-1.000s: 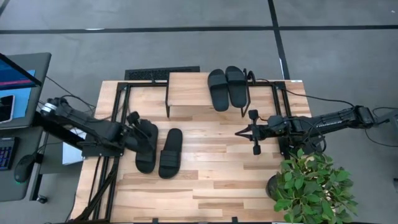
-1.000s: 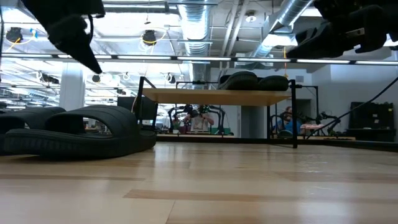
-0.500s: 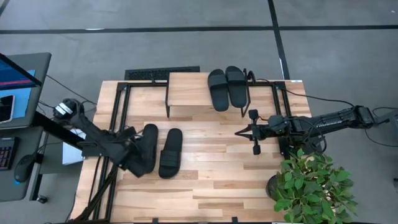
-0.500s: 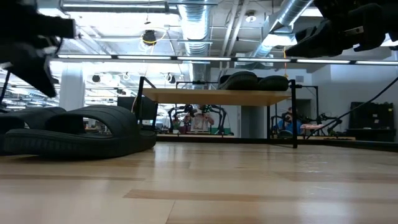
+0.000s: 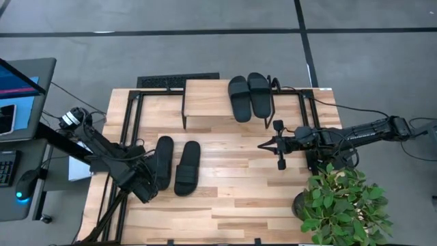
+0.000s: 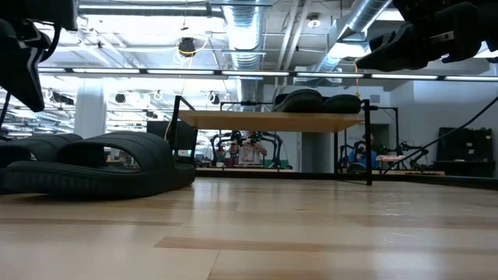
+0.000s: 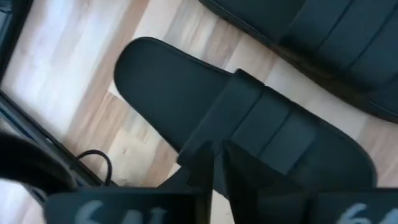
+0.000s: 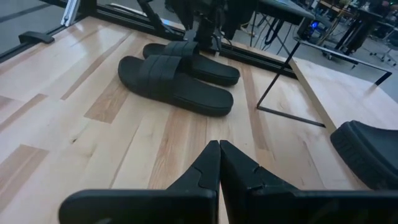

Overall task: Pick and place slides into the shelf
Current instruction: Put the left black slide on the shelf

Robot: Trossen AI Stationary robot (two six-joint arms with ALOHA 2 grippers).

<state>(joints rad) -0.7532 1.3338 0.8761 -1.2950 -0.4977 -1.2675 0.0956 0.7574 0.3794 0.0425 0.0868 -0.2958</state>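
Repositioning at the strap of the left-hand slide

Left end effector (image 5: 145, 192): it has travelled from above the heel of the nearer pair's left slide (image 5: 162, 161), down along it, to the strap at the bench's (image 5: 239, 205) near-left area. In the left wrist view its fingers stand almost together with only a thin slit between them, directly over the strap band, and grip nothing. Judgement: this reads as a fresh approach to a grasp, not a lift; the slide lies flat on the bench, touching or just beside its partner (image 5: 187, 167).

Left arm: reaches in low from the left edge, angled toward the near side, wrist tipped down at the slide.

Right end effector (image 5: 278, 145): unchanged in position, fully closed and empty, hovering mid-bench right of centre, arm stretched in from the right.

Task status: two slides (image 5: 249, 96) already rest on the shelf (image 5: 205, 102); two remain on the bench.
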